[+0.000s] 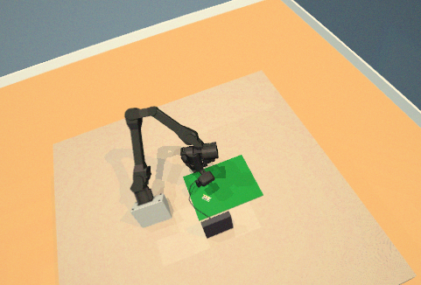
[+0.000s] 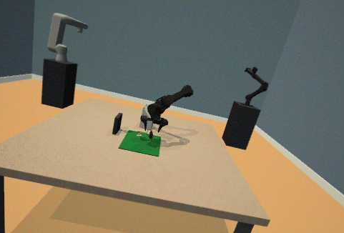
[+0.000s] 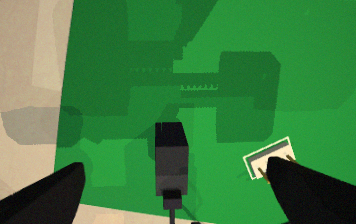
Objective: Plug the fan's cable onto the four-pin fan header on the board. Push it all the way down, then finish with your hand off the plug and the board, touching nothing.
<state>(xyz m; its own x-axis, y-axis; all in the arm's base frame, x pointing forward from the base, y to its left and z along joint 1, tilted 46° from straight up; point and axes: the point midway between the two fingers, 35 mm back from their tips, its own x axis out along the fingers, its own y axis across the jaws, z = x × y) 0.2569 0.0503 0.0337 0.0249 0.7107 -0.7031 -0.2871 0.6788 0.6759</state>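
Observation:
The dark fan plug (image 2: 151, 135) (image 3: 171, 160) stands over the green board (image 1: 241, 179) (image 2: 136, 146) (image 3: 310, 75), its cable (image 1: 190, 198) (image 3: 172, 216) leaving toward the bottom of the wrist view. My gripper (image 2: 152, 130) (image 3: 178, 168) is open above the board, with one finger on each side of the plug in the wrist view and nothing held. The cream four-pin header (image 1: 206, 198) (image 2: 139, 134) (image 3: 257, 166) is to the right of the plug in the wrist view, partly hidden by the right finger. The gripper mostly hides the plug in the top view.
The black fan (image 1: 217, 225) (image 2: 117, 124) stands upright beside the board, at the other end of the cable. My arm's pale base (image 1: 152, 212) is on the table (image 1: 324, 210) (image 2: 79, 154). Two other arms stand on dark pedestals (image 2: 59, 83) (image 2: 241, 125) beyond the table.

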